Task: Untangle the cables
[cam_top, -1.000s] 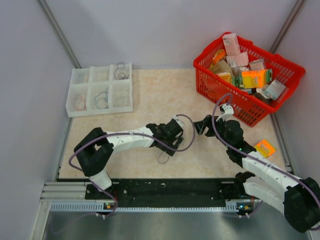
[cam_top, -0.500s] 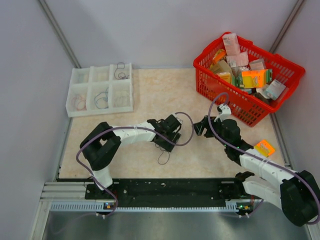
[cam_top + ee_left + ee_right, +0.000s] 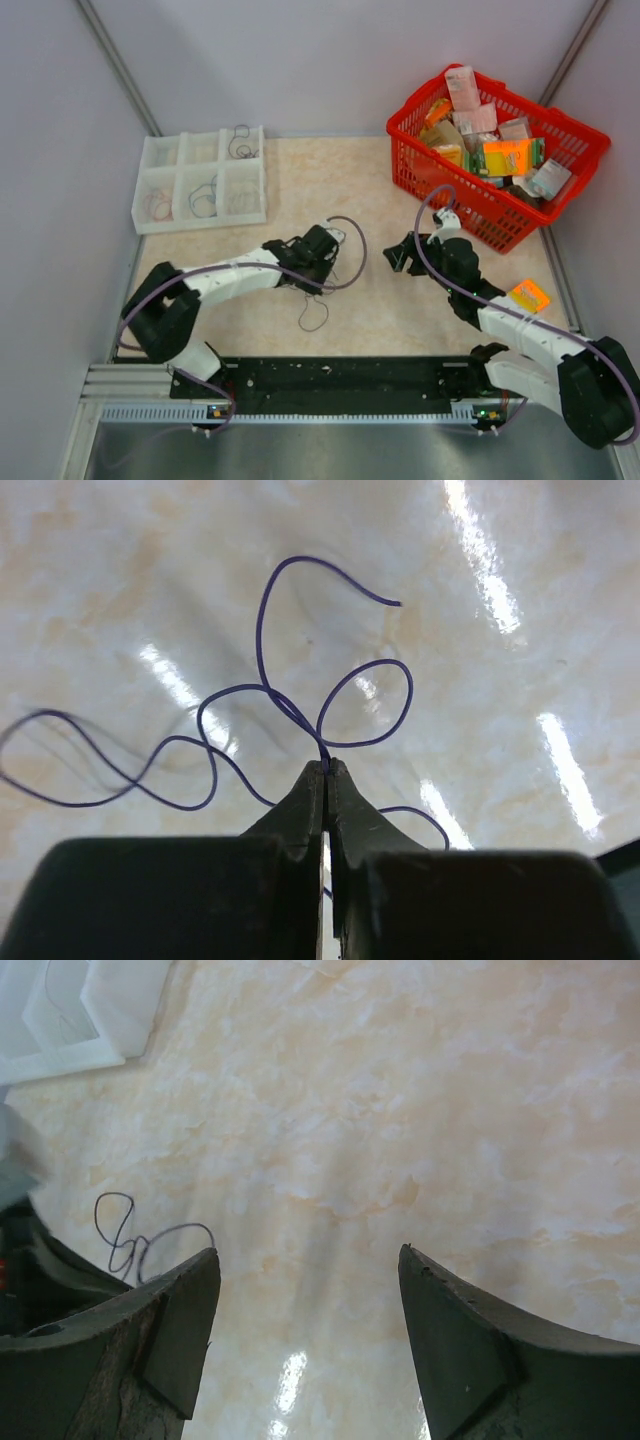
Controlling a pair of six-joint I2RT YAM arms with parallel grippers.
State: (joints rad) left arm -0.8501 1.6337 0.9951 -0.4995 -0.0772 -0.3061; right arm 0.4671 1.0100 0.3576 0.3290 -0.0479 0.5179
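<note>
Bare table (image 3: pixel 320 180) between white tray (image 3: pixel 200 222) and red basket (image 3: pixel 430 185); the left arm (image 3: pixel 235 280) seems to block the right gripper (image 3: pixel 307 1252) leftward.

Top cam overlooks the beige marbled table (image 3: pixel 320 180); both wrist cams skim it close-up, sharing the thin purple wire (image 3: pixel 285 705).

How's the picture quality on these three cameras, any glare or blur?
Left wrist view: bright glare streaks across the glossy table, yet the purple cable is sharp, with a faint shadow. Right wrist view: the near fingers look soft, one small glare patch below. Top view: even light, cable barely resolved.
</note>
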